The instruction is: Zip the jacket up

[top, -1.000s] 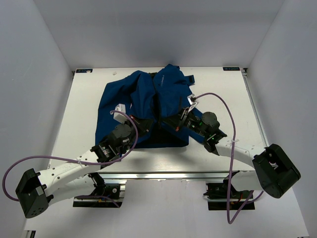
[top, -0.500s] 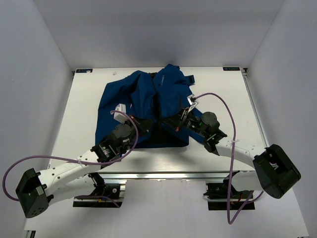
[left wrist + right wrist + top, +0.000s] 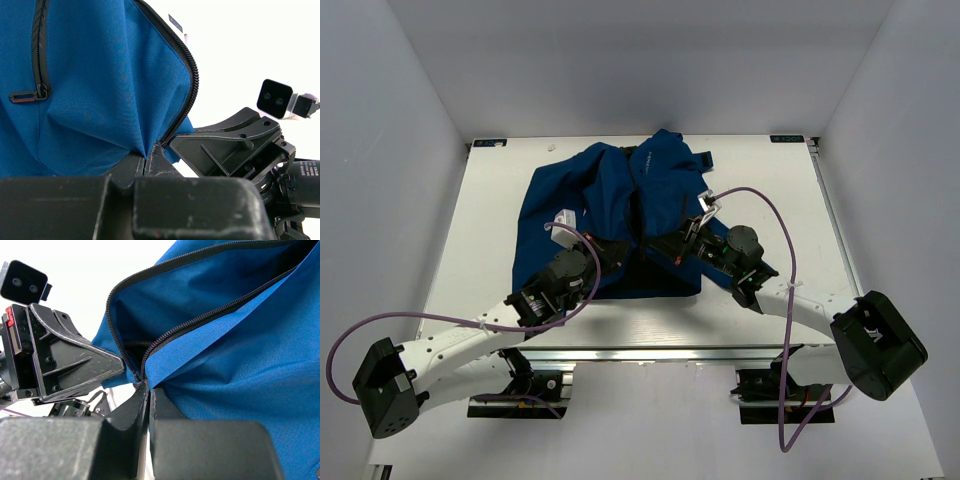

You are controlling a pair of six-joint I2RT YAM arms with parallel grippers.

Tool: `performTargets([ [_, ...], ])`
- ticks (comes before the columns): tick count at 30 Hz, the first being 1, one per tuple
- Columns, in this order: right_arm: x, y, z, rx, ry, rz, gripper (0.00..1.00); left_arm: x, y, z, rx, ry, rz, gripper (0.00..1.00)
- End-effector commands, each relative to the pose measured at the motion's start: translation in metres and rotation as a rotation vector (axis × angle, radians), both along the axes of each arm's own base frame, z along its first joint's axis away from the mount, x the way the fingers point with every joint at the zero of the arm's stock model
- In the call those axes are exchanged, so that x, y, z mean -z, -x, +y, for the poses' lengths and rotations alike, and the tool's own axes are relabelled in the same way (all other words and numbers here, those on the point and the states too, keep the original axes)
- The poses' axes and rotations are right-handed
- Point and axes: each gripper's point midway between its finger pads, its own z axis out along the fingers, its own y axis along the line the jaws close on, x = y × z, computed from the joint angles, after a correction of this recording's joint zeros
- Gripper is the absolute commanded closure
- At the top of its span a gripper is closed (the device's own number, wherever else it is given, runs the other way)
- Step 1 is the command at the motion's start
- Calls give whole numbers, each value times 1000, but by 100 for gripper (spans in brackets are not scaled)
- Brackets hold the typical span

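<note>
jacket (image 3: 605,195): lies near-far, collar far | left end effector (image 3: 148,156): clamped on jacket | right end effector (image 3: 145,386): clamped on jacket

White counter (image 3: 480,230), matte, evenly lit. Plain pale grey walls (image 3: 620,60) enclose it left, right and back. Aluminium rail (image 3: 650,352) along near edge.

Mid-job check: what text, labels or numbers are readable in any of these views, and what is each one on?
Nothing is clear enough to quote.
Black sticker at the table's far-left corner: too small to read.
Black sticker at its far-right corner: too small to read.
Small pale tag past the jacket's zipper edge: print blurred.
White print on the lens barrel: too small to read.
</note>
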Motion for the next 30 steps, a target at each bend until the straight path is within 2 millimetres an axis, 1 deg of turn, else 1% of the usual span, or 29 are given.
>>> performTargets([
  [1,-49,-2,3,2,-91,-127,100,-22,1,-6,21,37,-40,100],
  [8,-54,-3,4,3,-102,-143,100,-22,2,-6,24,38,-39,100],
  [17,-53,-4,3,9,-95,-147,100,-21,2,-7,32,33,-38,100],
  [20,-54,-4,4,7,-93,-154,100,-22,3,-9,45,30,-50,100],
  [24,-56,-3,5,-5,-90,-161,100,-24,5,-16,87,-2,-57,100],
  [30,-56,-3,5,-7,-73,-172,100,-15,8,-22,137,-71,-46,100],
])
